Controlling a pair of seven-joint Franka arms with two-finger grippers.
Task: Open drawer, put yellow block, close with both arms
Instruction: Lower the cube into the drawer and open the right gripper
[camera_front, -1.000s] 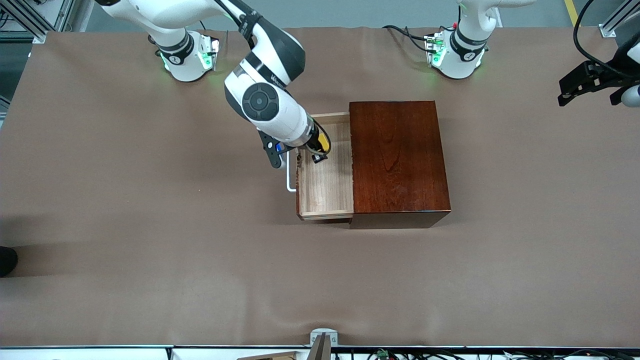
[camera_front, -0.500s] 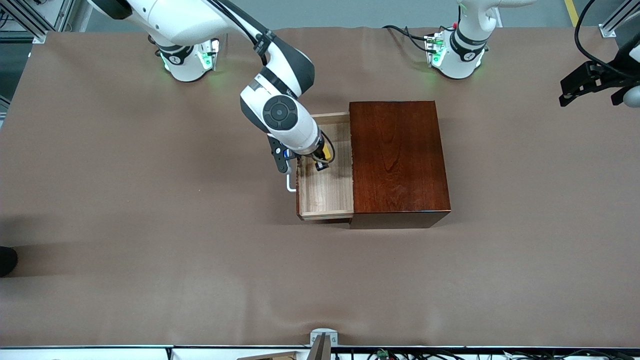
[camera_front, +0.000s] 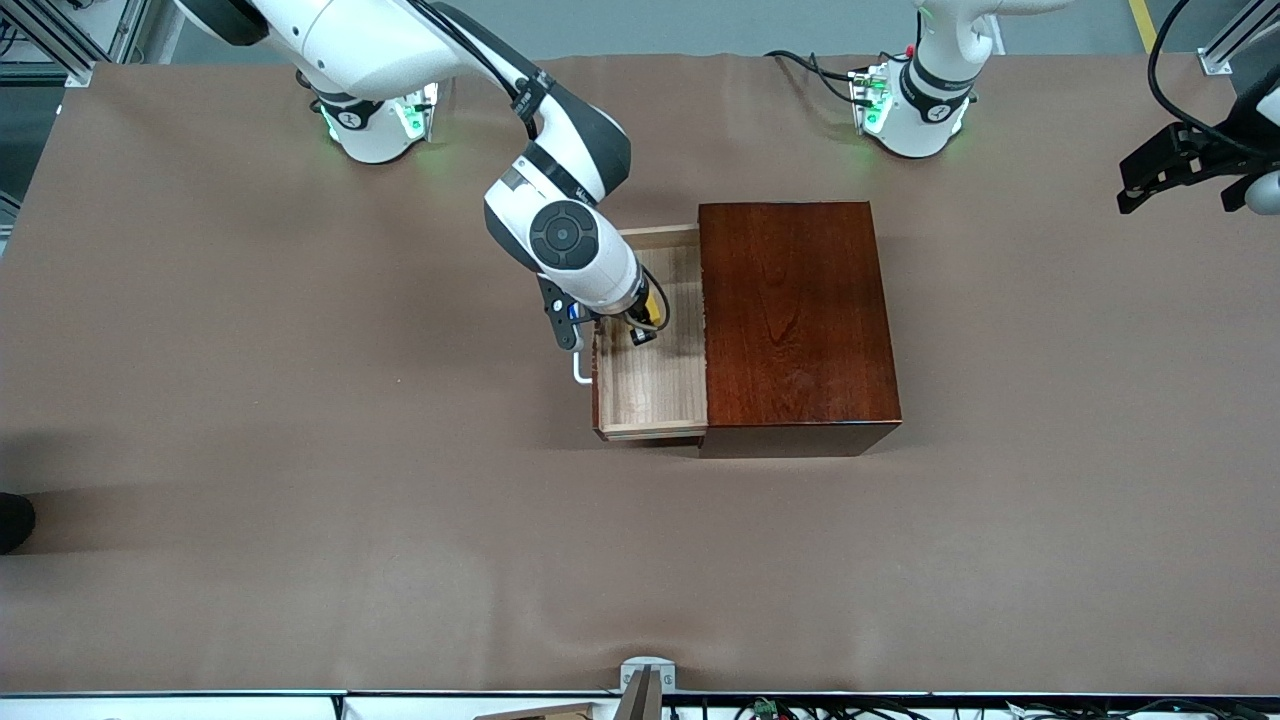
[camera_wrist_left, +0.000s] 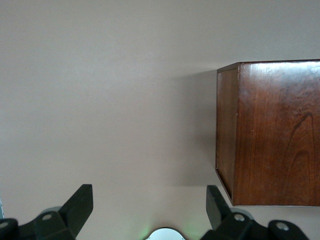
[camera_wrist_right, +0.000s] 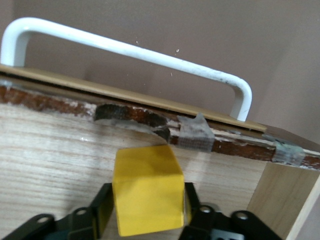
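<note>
The drawer (camera_front: 650, 385) stands pulled out of the dark reddish-brown box (camera_front: 795, 320), its white handle (camera_front: 580, 372) toward the right arm's end. My right gripper (camera_front: 640, 325) reaches down into the drawer, close to the handle wall. The yellow block (camera_wrist_right: 147, 192) sits between its fingers (camera_wrist_right: 100, 212) just over the pale wood floor (camera_wrist_right: 45, 150). A thin gap shows beside one finger, so the gripper is open. The block shows as a yellow sliver (camera_front: 655, 305) under the wrist. My left gripper (camera_front: 1175, 195) waits open above the table's left-arm end, off the box (camera_wrist_left: 275, 135).
The white handle (camera_wrist_right: 130, 47) arches just outside the drawer's front wall, which carries tape patches and a chipped edge (camera_wrist_right: 192, 135). The brown table cloth (camera_front: 300, 450) spreads around the box. Both arm bases (camera_front: 375, 115) stand along the table's edge farthest from the front camera.
The right arm has lowered the block into the drawer. Its fingers have eased off the block. The left arm has not moved.
</note>
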